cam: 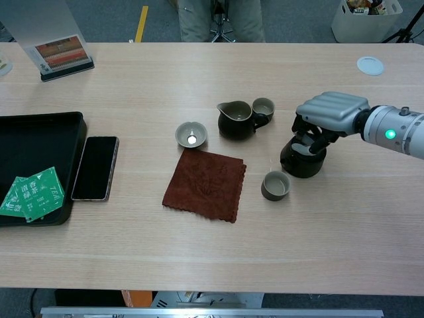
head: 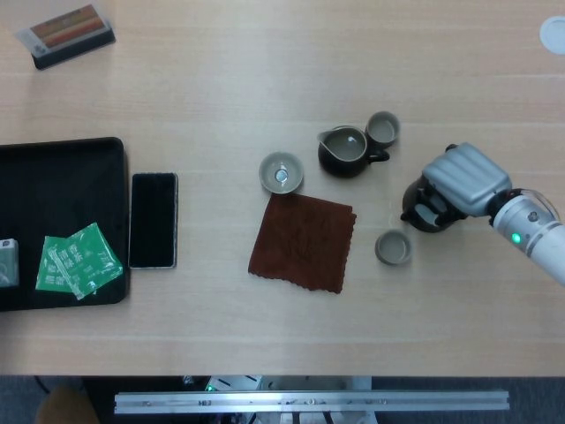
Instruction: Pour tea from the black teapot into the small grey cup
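At table's right, right hand (cam: 324,114) covering black teapot (cam: 301,161), grasp unclear; left hand unseen

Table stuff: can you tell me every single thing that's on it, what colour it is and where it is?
black teapot: one, black, right side, under the right hand
small grey cup: one, grey, just in front of the teapot
pitcher: one, dark with a pale inside, middle of the table
second cup: one, grey, right beside the pitcher
bowl: one, grey, left of the pitcher
cloth: one, brown, lying flat in the middle
phone: one, black, beside the tray
tray: one, black, far left
tea packets: green, on the tray
card stand: one, striped card, far left corner
round disc: one, white, far right corner
right hand: silver, fingers curled over the teapot
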You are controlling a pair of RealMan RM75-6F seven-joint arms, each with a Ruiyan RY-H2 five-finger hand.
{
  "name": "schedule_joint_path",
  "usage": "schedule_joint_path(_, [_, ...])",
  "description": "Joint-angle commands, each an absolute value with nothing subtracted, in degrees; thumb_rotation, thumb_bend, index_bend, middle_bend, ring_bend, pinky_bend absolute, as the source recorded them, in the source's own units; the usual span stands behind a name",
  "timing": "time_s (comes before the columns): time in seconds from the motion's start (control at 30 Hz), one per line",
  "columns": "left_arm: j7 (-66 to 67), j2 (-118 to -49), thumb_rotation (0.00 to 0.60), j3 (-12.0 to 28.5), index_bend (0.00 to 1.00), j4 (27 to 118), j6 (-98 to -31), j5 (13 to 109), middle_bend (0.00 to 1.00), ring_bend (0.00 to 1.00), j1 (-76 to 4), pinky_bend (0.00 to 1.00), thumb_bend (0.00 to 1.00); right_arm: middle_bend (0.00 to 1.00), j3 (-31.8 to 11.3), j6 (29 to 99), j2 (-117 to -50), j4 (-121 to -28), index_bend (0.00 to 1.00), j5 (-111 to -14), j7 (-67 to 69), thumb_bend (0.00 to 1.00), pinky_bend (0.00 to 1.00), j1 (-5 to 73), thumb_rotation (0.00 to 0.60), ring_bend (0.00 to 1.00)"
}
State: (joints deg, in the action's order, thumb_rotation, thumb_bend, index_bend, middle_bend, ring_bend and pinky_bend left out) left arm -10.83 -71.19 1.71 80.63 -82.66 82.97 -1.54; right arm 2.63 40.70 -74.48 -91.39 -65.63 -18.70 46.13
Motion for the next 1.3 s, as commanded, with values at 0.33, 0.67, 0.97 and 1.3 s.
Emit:
schedule_joint_path(0.33, [-10.64,-70.93,0.600,1.81,0.27,80.68,-82.56,83.07,0.30,0.23,-1.85,0.21,0.39,0.41,2.74,43.40,-73.28,-93.50,0.45,-67.93,-20.93,0.40,0.27,45.28,0.358,0.34])
schedule_joint_path(0.67, [-10.42,-70.54,0.600,2.05,0.27,80.95,-82.43,83.40,0.30,0.23,-2.46,0.22,0.39,0.33,1.69,48.12,-72.25,-95.19,0.36,-69.66,-21.32,0.39,0.25,43.24,0.356,0.25])
schedule_joint_path(0.97, [-9.54,-69.38,0.600,2.31,0.27,81.67,-82.17,84.40,0.30,0.23,-3.59,0.21,0.39,0.32,0.34,58.72,-70.98,-96.69,0.36,-70.16,-24.46,0.39,0.23,38.28,0.368,0.22])
schedule_joint_path(1.3, [-8.24,-68.66,0.600,2.31,0.27,83.44,-82.33,87.46,0.29,0.23,-5.68,0.21,0.39,0.32,1.39,77.52,-67.55,-100.80,0.36,-72.00,-30.41,0.39,0.23,26.84,0.501,0.22])
